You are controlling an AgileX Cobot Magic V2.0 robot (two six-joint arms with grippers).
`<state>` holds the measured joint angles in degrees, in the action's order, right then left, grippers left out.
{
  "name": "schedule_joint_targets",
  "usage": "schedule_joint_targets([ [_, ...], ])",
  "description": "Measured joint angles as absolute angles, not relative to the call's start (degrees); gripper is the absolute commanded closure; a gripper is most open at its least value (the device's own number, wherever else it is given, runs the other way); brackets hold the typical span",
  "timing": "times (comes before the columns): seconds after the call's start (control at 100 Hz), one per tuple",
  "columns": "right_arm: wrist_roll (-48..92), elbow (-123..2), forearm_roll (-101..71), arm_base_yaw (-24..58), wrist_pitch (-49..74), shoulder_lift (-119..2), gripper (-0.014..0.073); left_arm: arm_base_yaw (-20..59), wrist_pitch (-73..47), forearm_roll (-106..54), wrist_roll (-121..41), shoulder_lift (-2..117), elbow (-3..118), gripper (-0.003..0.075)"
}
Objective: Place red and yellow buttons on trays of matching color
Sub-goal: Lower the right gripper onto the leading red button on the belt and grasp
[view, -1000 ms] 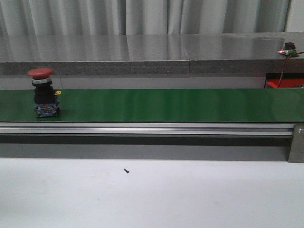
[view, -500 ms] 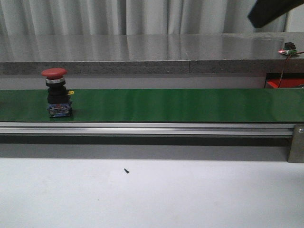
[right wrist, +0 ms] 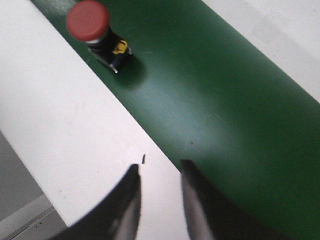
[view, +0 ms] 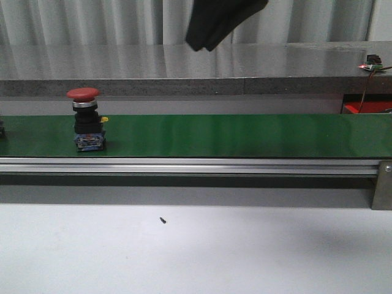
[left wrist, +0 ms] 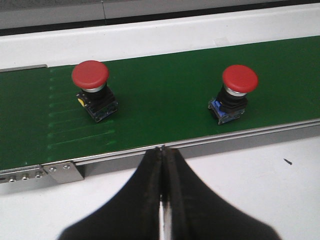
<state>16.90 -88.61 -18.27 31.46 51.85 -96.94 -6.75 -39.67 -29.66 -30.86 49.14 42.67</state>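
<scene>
A red button with a black body and blue base stands upright on the green belt, at the left. The left wrist view shows it with a second red button further along the belt. My left gripper is shut and empty over the white table beside the belt rail. My right gripper is open and empty above the table edge, with a red button ahead of it. The right arm hangs dark at the top of the front view. No yellow button and no tray is clearly in view.
A small black screw lies on the white table in front of the aluminium belt rail. A grey counter runs behind the belt. A red patch shows at the far right; I cannot tell what it is.
The red button has ridden rightward along the belt. The right arm has swung in from the upper right to the top centre. A dark edge has appeared at the belt's far left.
</scene>
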Motion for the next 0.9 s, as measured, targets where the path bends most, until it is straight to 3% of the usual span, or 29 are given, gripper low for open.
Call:
schedule_joint_targets([
  [0.06, 16.94, -91.23, -18.27, 32.85, 52.12, -99.21, -0.0023, -6.75, -39.67, -29.66, -30.86, 49.14, 42.67, 0.074],
  [0.16, 17.03, -95.38, -18.27, 34.74, 52.37, -103.33, 0.0017, -6.75, -39.64, -29.66, -30.86, 49.14, 42.67, 0.074],
  [0.45, 17.06, -105.61, -18.13, 38.92, 52.37, -112.91, 0.0017, -6.75, -39.64, -29.66, -30.86, 49.14, 42.67, 0.074],
  [0.9, 18.23, -109.48, -15.56, 39.31, 48.78, -121.83, 0.0023, -6.75, -39.64, -29.76, -30.86, 49.14, 42.67, 0.074],
])
